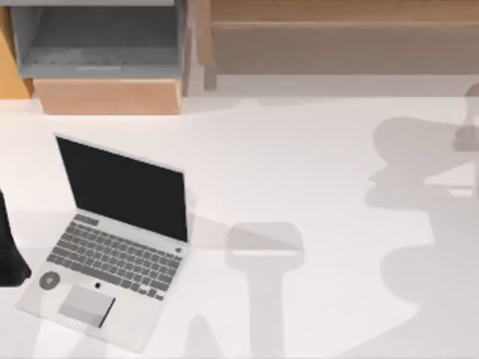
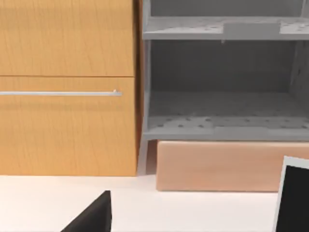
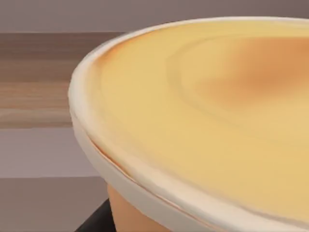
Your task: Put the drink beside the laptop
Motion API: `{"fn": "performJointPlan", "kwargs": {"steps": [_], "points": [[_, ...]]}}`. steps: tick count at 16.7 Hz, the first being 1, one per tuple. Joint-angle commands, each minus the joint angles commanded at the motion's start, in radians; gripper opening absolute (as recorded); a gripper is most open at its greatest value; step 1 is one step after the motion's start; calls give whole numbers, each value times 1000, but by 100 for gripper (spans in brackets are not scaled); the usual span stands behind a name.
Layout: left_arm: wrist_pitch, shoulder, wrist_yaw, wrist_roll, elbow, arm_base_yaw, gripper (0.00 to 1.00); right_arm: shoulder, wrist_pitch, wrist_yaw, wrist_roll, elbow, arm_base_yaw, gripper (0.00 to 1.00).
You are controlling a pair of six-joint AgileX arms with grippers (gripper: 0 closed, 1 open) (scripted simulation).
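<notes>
Drink fills right wrist view at close range, pale yellow-orange top with darker orange streak, tan side below; dark end effector part at its base, can't tell if clamped. Laptop open on table left, black screen, round grey sticker, no readable writing. Left arm parked at left edge

Silver-white laptop with black screen open on white bench, left side. Grey open shelf unit behind laptop, atop pale wooden box.
</notes>
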State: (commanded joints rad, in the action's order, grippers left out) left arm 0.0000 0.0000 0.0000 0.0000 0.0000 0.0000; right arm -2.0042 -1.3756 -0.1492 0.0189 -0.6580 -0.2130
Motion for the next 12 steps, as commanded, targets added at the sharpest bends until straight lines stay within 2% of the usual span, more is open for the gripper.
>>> {"fn": "performJointPlan", "kwargs": {"steps": [3, 12], "points": [[0, 0, 0, 0, 0, 0, 100, 32, 24, 205, 56, -48, 178, 0], [0, 0, 0, 0, 0, 0, 100, 66, 219, 969, 250, -180, 870, 0]]}}
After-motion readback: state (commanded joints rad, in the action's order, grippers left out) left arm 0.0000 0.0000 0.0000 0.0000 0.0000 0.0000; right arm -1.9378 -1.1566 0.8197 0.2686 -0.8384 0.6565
